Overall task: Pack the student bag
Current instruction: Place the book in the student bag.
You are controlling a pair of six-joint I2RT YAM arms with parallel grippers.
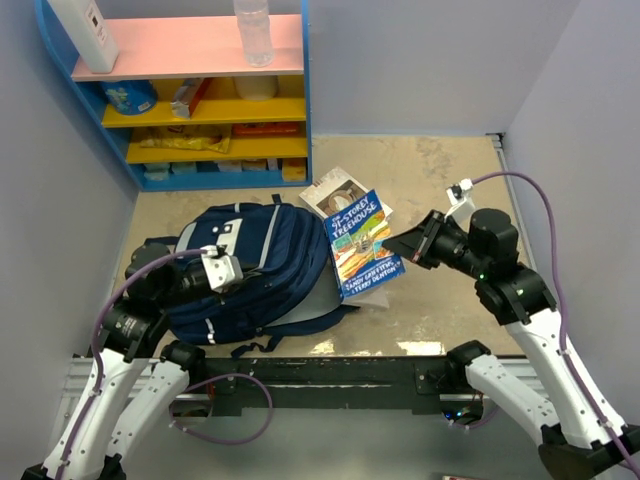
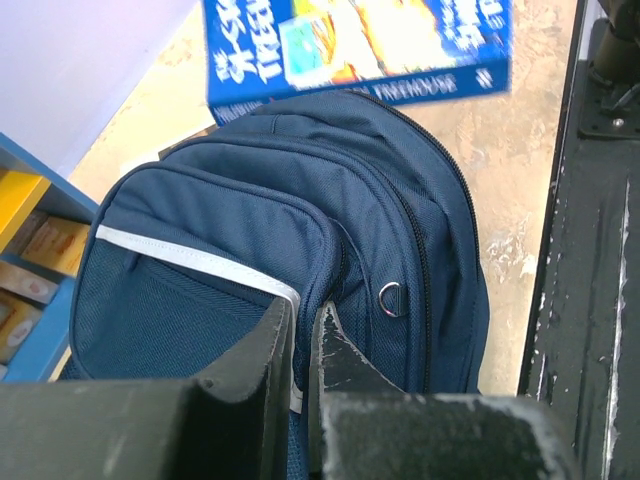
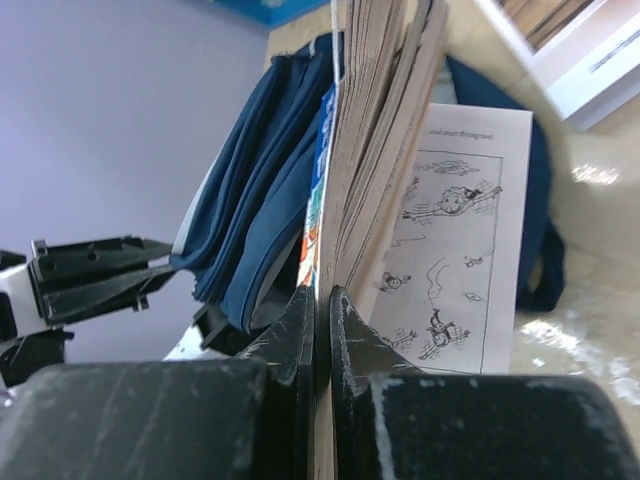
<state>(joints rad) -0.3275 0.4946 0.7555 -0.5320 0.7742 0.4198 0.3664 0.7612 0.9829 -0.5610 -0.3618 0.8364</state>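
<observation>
The student bag, navy with grey trim, lies on the tabletop left of centre. My left gripper is shut on a fold of its fabric. In the left wrist view the jaws pinch the bag beside the grey stripe. A blue paperback book is tilted at the bag's right edge, with my right gripper shut on it. In the right wrist view the gripper clamps the cover and some pages of the book, which hangs open to an illustrated page, with the bag just beyond.
A second, pale book lies partly under the blue one. A blue shelf unit with a pink top, a bottle and packets stands at the back left. Walls close in on both sides. A black rail runs along the near edge.
</observation>
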